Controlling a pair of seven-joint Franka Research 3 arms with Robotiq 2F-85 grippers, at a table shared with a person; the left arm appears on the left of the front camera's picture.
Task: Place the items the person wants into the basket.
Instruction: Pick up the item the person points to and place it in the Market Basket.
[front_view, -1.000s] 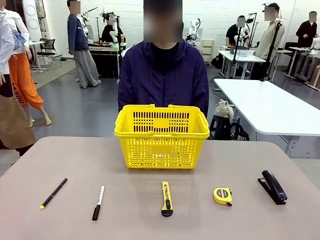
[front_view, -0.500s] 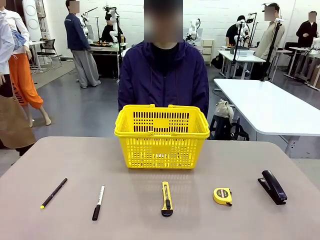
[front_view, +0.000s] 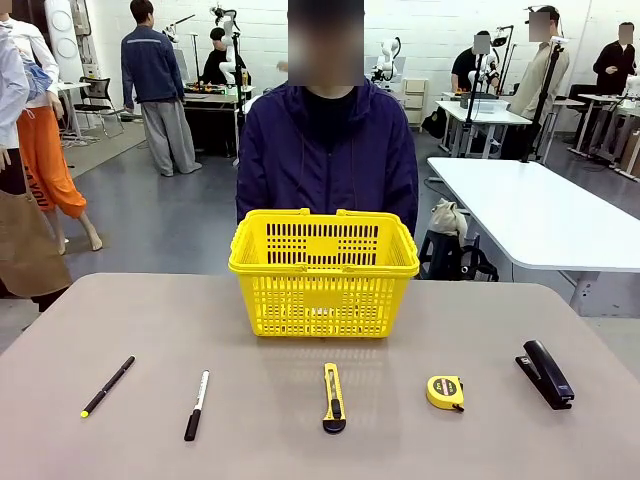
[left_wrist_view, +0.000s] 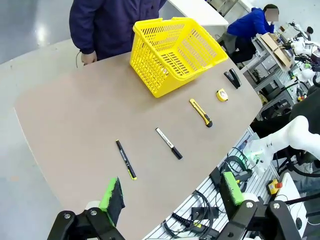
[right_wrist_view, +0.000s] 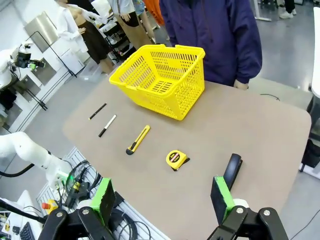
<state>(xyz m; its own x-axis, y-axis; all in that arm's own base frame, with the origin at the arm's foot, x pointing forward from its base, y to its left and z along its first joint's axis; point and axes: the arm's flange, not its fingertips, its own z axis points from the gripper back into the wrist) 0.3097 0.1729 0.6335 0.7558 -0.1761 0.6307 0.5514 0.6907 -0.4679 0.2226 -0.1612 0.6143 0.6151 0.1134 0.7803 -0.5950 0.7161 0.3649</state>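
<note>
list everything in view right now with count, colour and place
basket: one, bright yellow, far middle of the table, before the person
pen: one, black with yellow-green tip, near row, far left
marker: one, white with black cap, right of the pen
utility knife: one, yellow and black, row's middle
tape measure: one, yellow and black, right of the utility knife
stapler: one, black, far right
table: one, grey-brown
person: one, navy-purple jacket, far side
left gripper: one, black with green pads, open, raised at the near side
right gripper: one, same colours, open, raised near the stapler
</note>
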